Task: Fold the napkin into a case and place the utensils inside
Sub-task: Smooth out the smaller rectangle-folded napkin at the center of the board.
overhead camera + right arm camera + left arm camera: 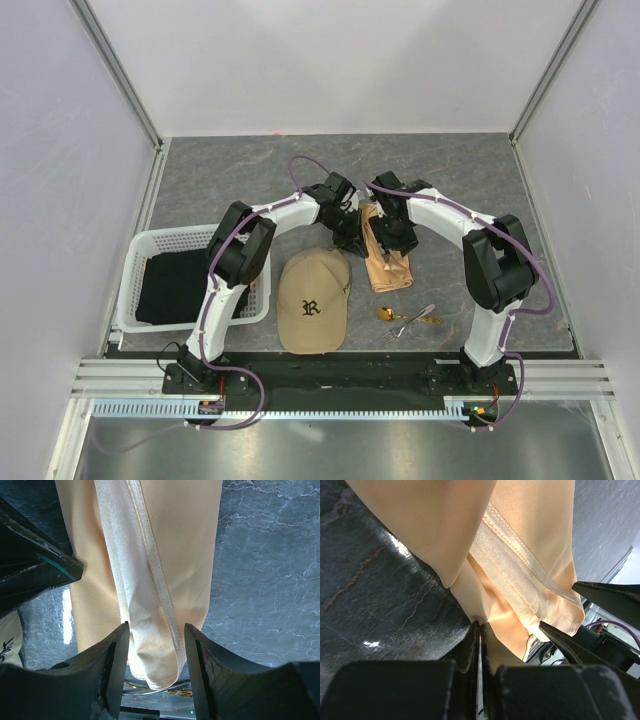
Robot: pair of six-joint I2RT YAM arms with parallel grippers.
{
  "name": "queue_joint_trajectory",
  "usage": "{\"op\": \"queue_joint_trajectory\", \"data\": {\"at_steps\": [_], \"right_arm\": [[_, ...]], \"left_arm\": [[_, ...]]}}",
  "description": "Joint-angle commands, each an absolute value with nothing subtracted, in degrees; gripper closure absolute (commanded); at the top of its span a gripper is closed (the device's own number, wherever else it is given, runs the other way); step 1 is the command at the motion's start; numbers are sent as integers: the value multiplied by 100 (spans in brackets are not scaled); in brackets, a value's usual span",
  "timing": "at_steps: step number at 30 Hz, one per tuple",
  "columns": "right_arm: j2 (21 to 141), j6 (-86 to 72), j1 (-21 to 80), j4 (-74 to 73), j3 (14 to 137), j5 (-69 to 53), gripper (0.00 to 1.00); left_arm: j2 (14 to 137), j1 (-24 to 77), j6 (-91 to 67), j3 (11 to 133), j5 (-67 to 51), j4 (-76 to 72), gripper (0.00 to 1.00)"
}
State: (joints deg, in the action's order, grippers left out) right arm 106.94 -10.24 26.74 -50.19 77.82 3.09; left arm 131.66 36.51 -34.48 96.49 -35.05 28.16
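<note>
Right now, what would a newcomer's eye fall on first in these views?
The peach-orange napkin, folded into a long strip at the centre, with both arms meeting over it. The left gripper is pinched shut on a fold, and the right gripper stands open astride its end. Next comes the tan cap near the arm bases, with the utensils lying just to its right.

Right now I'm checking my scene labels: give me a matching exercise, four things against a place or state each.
1 tan baseball cap
2 black cloth
3 gold spoon
4 left gripper

a in the white basket
b shut on the napkin
c lying right of the cap
d between basket and spoon

Pairs: 1-d, 2-a, 3-c, 4-b
</note>
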Motion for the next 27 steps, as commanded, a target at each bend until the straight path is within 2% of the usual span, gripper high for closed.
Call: {"op": "queue_joint_trajectory", "data": {"at_steps": [1,9,18,21,24,27], "right_arm": [[10705,-958,2654,-4913,7761,308,44],[10767,-1090,2663,-4632,7462,9,42],[10898,-1230,2698,-4430,7374,307,44],[10934,-1327,2716,-4439,7383,518,50],[10907,-1406,2716,-4421,7356,615,64],[10793,-1441,2716,-4465,7348,642,75]], "left_arm": [[13069,3709,-3604,9844,-3560,2707,97],[13069,3718,-3630,9879,-3568,2707,98],[13087,3744,-3647,9879,-3577,2698,98],[13069,3753,-3647,9888,-3568,2689,98],[13034,3744,-3612,9888,-3560,2733,96],[12824,3683,-3534,9853,-3586,2830,86]]}}
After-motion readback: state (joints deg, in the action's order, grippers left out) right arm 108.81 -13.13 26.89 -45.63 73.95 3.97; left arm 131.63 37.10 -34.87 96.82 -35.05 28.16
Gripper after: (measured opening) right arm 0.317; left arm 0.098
